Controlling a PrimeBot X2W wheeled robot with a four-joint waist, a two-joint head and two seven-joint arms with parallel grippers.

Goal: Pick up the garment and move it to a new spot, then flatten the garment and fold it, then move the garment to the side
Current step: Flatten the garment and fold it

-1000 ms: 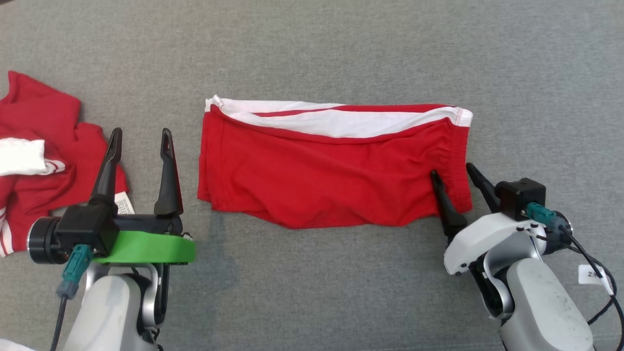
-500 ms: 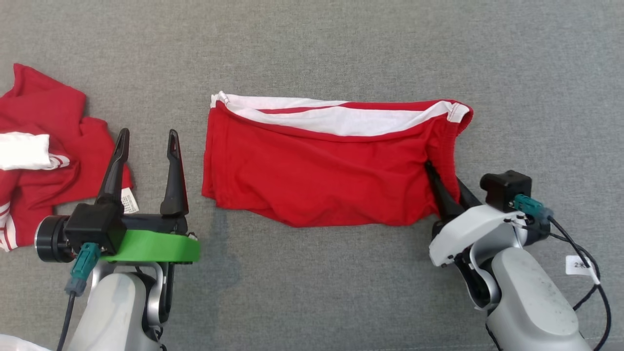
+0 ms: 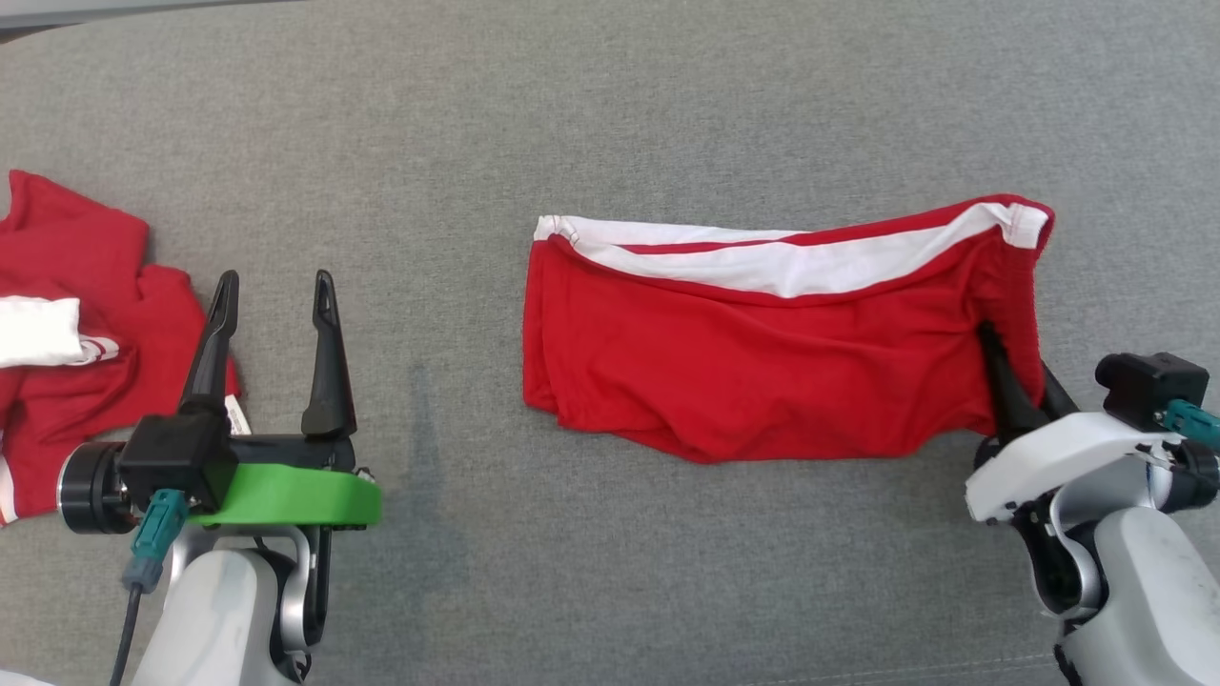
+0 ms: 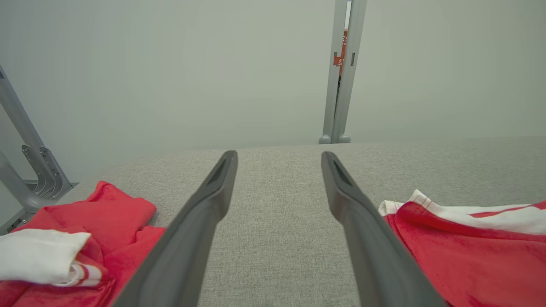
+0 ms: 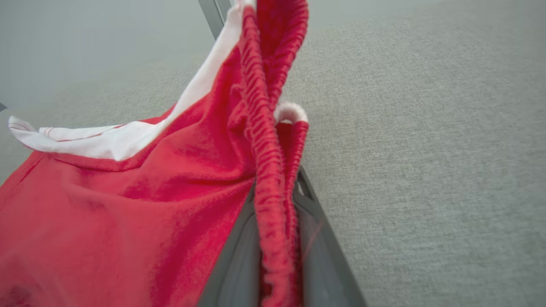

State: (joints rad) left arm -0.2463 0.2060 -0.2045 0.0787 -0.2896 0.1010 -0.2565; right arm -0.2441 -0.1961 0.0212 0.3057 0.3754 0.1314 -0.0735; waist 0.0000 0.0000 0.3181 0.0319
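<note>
- The garment (image 3: 762,362), red shorts with a white band, lies folded on the grey worktop (image 3: 610,114), right of centre in the head view.
- The right gripper (image 3: 1025,381): jaws clenched on the garment's right edge at the elastic waistband, which stands lifted and bunched.
- The left gripper (image 3: 275,286): jaws released, holding nothing.
- A second red garment (image 3: 76,314) lies crumpled at far left, well apart.

I'm over a grey woven surface (image 3: 610,114). Beyond it I see a plain pale wall (image 4: 170,64) and a grey metal post (image 4: 343,72).
</note>
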